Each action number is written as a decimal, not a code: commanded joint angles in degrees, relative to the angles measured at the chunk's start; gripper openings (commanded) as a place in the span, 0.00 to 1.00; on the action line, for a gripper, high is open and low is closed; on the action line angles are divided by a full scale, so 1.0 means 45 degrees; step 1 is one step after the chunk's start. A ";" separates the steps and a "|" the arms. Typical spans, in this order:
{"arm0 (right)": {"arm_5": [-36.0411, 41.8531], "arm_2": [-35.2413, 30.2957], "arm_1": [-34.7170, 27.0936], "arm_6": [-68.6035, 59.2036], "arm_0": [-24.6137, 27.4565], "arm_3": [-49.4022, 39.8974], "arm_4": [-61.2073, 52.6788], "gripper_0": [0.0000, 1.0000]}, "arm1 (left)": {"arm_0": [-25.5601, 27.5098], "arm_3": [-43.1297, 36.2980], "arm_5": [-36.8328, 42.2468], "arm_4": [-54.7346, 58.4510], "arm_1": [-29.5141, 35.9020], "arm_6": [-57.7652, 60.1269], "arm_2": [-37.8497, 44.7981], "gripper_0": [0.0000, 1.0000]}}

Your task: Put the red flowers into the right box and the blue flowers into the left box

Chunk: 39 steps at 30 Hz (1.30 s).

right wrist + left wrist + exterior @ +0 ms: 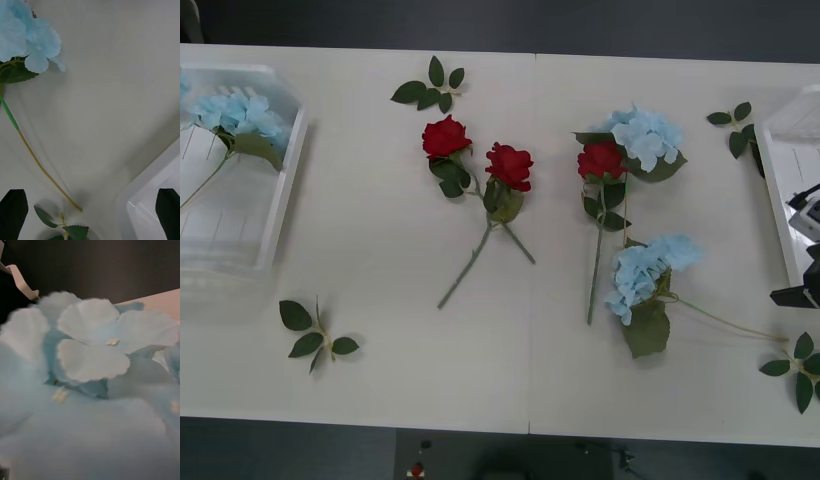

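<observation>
Front view, nearest edge first: a leaf sprig (317, 333) lies loose at lower left of the table (430, 360) and another (798, 368) at lower right, both bits to leave alone. Just above, at the right edge, the right end effector (90, 210) hangs released over the corner of the right box (780, 170), its black fingers (14, 210) spread wide at the two bottom corners of the right wrist view; I judge it is moving to reach the blue flowers' nearest cluster (642, 275), whose long stem tip (71, 202) ends just beside the bin rim. At mid frame three red flowers wait on the table: two crossed roses (445, 137) (509, 165) and a third (601, 160) touching another blue cluster (645, 135). At upper left the left box (280, 190) already holds one blue cluster (238, 115). Blue petals (93, 352) press close to the left wrist camera, so I cannot tell the left end effector's state.
</observation>
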 commanded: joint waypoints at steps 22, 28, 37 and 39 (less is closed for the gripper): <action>0.1120 -0.1468 0.5181 0.0282 0.1220 -0.1625 0.6444 1.00 | -0.0239 -0.5810 0.6605 -0.0399 -0.3506 0.4061 0.1033 1.00; 0.0671 -0.0062 0.5494 0.0165 -0.0088 -0.0277 0.6600 1.00 | -0.0864 -0.7274 0.8323 -0.4267 -0.5947 0.6425 -0.0412 1.00; 0.0221 0.0642 0.5826 -0.0030 -0.0694 0.0485 0.6698 0.00 | -0.2075 -0.6435 0.8519 -0.7899 -0.8056 0.9745 -0.3791 1.00; 0.0202 0.0642 0.5826 -0.0069 -0.0694 0.0485 0.6717 0.00 | -0.2309 -0.5927 0.8167 -0.8036 -0.8349 1.0331 -0.4260 1.00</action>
